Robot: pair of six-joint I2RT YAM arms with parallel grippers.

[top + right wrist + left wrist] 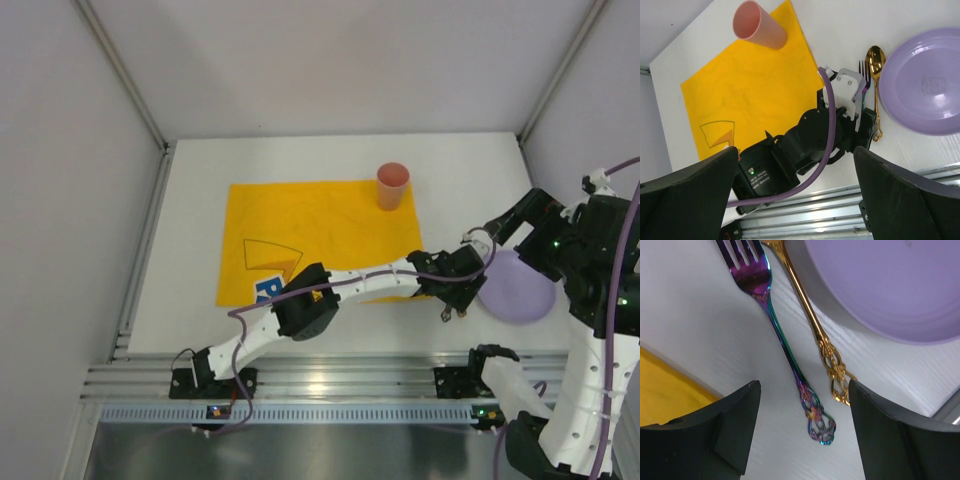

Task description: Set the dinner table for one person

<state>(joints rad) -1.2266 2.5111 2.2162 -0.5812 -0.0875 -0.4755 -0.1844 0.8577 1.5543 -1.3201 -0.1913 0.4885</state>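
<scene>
The white dinner table holds a yellow placemat with a pink cup at its far right corner. A purple plate lies on the table right of the mat. Between mat and plate lie an iridescent fork and a gold spoon, side by side. My left gripper is open just above the fork's handle end, one finger on each side; it also shows in the top view. My right gripper is open and empty, high above the left arm.
An aluminium rail runs along the near table edge by the arm bases. Grey walls and frame posts enclose the table. The left arm stretches across the mat's near right corner.
</scene>
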